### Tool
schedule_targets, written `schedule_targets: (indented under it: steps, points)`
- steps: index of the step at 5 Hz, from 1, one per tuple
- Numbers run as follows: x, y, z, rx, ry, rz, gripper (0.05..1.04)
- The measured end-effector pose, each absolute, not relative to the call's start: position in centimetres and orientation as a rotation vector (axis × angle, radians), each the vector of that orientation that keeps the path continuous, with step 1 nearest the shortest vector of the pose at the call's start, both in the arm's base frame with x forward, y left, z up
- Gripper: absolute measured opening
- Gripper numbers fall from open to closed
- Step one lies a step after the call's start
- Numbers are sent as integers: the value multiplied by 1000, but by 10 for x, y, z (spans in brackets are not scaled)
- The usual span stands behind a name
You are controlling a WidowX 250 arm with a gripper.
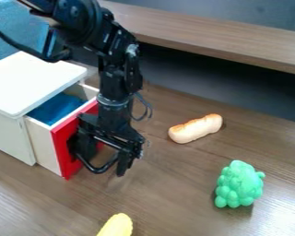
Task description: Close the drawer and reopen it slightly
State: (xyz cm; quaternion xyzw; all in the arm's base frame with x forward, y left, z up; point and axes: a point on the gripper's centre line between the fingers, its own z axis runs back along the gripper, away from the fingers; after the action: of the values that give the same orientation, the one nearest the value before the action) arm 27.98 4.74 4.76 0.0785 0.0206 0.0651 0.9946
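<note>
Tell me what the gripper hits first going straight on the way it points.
Most likely the wooden tabletop, since the gripper points down just beside the drawer's red front. How much gap remains below it is unclear from this angle.

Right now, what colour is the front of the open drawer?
The drawer front is red, seen in the camera view.

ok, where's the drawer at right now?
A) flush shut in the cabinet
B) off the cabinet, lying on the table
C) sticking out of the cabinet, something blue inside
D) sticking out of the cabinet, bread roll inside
C: the red front stands off from the white cabinet, with the drawer's pale side exposed and something blue in the opening.
</note>
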Motion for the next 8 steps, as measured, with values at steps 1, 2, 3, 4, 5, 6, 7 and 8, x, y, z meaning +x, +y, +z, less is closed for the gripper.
schedule_targets:
  steps: [1,2,3,4,5,6,7,8]
  points:
    - [277,54,47,167,50,140,999]
    - [274,66,56,185,28,167,999]
    - [267,80,63,189,14,214,1000]
    - [256,101,65,212,30,273,999]
    - [252,108,66,234,42,284,1000]
    - [250,111,66,242,44,289,1000]
    - [250,112,66,242,44,288,1000]
    - [250,112,66,243,47,278,1000]
